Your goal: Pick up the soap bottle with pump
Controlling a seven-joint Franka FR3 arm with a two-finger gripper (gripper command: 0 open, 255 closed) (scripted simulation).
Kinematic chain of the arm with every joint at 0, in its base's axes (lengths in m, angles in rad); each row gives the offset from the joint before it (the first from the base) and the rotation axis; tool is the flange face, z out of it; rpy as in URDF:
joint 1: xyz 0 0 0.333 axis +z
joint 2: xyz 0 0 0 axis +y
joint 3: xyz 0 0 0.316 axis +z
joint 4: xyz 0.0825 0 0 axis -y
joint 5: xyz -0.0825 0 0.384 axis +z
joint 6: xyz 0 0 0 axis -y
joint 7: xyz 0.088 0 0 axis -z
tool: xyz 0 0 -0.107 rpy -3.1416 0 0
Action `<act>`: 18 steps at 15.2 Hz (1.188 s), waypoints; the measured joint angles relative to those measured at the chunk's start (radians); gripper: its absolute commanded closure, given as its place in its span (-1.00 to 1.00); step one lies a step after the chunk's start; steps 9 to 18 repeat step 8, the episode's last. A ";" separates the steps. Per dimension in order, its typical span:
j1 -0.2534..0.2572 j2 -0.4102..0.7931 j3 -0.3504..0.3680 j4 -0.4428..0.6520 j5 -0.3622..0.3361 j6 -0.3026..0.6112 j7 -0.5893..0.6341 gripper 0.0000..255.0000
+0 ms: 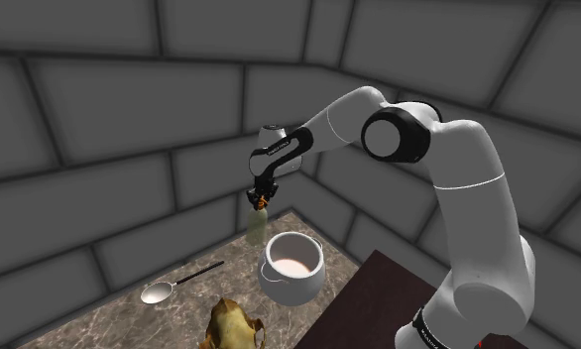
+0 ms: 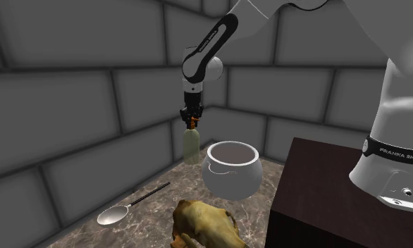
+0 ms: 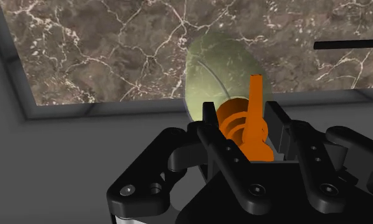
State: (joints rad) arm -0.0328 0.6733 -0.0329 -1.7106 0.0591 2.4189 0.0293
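Counter [image 1: 130, 317]: brown marble with white veins, set into a corner of grey block walls [image 1: 100, 89]. Its back edges run along both walls.
Counter rim: in the wrist view, a grey strip borders the marble and passes under the bottle.
Soap bottle [image 3: 220, 70]: pale green translucent body with an orange pump [image 3: 246, 124], hanging upright under the gripper. It is at the counter's back edge, close to the wall on the shoulder view's left. Whether its base touches the marble cannot be told.
Pot [image 1: 292, 266]: white, round-bellied and open-topped, just beside the bottle on the side towards the stand.
Spoon [image 1: 170, 288]: silver bowl and thin black handle, lying flat on the marble. It is well apart from the bottle, on the pot's side away from the stand.
Tan lumpy object [image 1: 231, 327]: at the counter's near edge, in front of the pot. What it is cannot be told.
Stand [image 2: 318, 190]: dark brown box butting against the counter beside the pot.
Open room: bare marble lies between spoon and pot. The wall stands close behind the bottle.
Arm [image 1: 457, 198]: white, rising from the stand, bent over at the elbow and stretched to the shoulder view's left above the pot.
Gripper [image 3: 242, 114]: black and pointing straight down. Its two fingers [image 3: 209, 118] are closed against the orange pump from either side, gripping the bottle by its top.
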 measured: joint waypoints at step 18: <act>0.003 -0.073 -0.003 -0.005 -0.004 -0.068 0.005 1.00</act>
